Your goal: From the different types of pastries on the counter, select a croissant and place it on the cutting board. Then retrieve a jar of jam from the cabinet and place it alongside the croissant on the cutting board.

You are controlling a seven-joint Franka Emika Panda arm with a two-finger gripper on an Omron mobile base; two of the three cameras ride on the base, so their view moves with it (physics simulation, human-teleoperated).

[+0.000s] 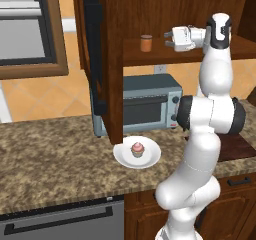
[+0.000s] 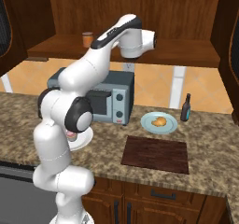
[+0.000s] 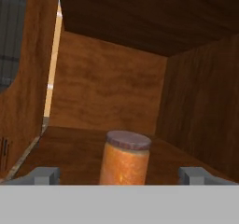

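Note:
The jar of jam stands upright on the plank shelf of the cabinet, orange-brown with a darker lid. My gripper is level with it, just to its right, open and holding nothing. In the hand view the jar of jam rises straight ahead between the two fingertips, with a gap on each side. The croissant lies on a pale teal plate on the counter, just behind the cutting board. From the right the jar of jam shows at the shelf's left end.
A pink-frosted cupcake sits on a white plate before the grey toaster oven. The open cabinet door hangs left of the shelf. A slim dark bottle stands right of the teal plate.

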